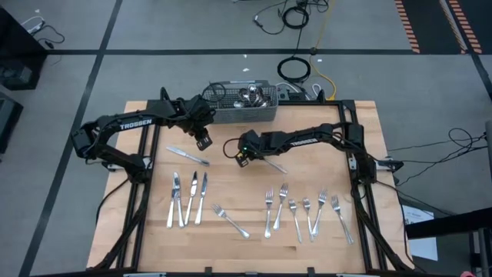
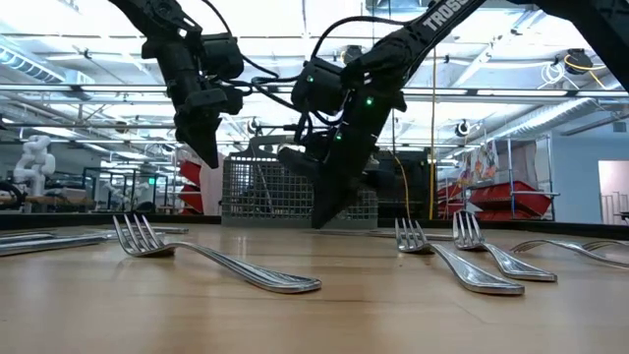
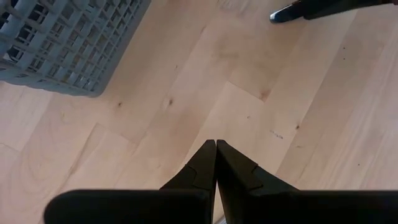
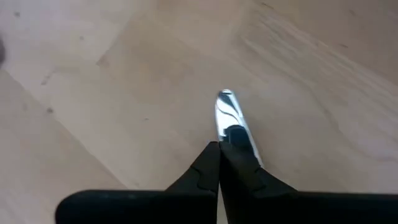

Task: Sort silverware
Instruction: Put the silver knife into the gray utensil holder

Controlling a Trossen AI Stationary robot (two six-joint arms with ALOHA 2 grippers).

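My right gripper (image 1: 244,159) (image 4: 219,144) is at mid-table, shut and empty just over a slim shiny piece of silverware (image 1: 273,165); I cannot tell what kind of piece. My left gripper (image 1: 203,143) (image 3: 216,144) hangs shut and holding nothing above bare wood, just near of the grey mesh basket (image 1: 244,112), which holds more silverware (image 1: 250,95). One knife (image 1: 188,156) lies flat left of centre. Four knives (image 1: 188,198) lie side by side near the front left. A lone fork (image 1: 231,221) and a row of several forks (image 1: 307,211) lie along the front. My right gripper has its two shut fingers over the piece near one rounded end (image 4: 225,109), which pokes out just past the fingertips. The fingers slant down from the table's right side. The rest of the piece (image 1: 278,167) trails back under the gripper toward the right, flat on the wood.
The basket stands at the table's far edge, just beyond my left gripper. Bare wood (image 1: 231,181) lies between the two grippers and the rows of silverware at the front. Cables (image 1: 296,69) lie on the floor behind the table.
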